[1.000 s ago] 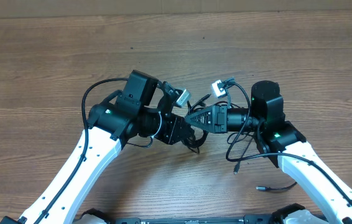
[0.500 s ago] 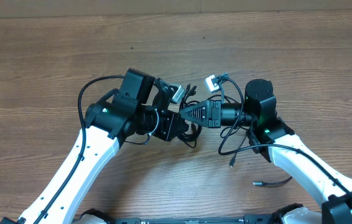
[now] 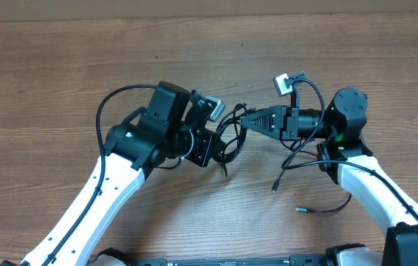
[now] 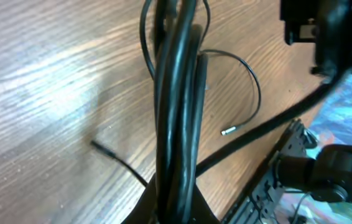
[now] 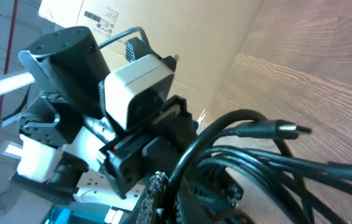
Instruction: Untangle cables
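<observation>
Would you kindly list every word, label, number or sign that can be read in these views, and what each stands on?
The printed label on the cardboard box: black marks and symbols, too small and blurred to read.
No readable text shows on the cables or the table.
</observation>
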Motion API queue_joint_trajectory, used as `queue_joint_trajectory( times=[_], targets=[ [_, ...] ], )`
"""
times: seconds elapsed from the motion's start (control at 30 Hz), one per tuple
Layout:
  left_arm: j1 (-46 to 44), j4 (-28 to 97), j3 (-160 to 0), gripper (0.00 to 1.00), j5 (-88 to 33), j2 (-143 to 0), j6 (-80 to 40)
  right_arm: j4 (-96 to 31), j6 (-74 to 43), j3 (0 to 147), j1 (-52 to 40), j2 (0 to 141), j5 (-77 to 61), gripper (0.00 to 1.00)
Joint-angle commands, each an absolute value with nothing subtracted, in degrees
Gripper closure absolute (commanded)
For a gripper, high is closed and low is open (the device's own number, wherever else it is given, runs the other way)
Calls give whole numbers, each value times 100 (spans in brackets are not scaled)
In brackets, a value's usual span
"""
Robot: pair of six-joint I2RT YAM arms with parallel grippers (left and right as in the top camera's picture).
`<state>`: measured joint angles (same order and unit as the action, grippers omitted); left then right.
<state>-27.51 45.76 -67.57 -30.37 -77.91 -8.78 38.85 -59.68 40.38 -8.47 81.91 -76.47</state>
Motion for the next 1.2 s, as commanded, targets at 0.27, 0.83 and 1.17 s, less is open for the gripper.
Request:
queue_joint_trajectory(
  times=[0.27, 0.83, 1.17],
  targets=[
    [-2757, 4517, -6705, 96, -2246, -7802, -1114, 6241, -7813, 4187, -305, 8068, -7662, 96],
    [-2864, 4077, -6110, 96, 108, -8132, -2626, 6239, -7448, 4204, 1199, 8068, -7122, 96],
    [-2864, 3590, -6110, 96, -1000, -8733, -2622, 2456, -5109, 4200, 867, 8068, -7415, 71]
  ],
)
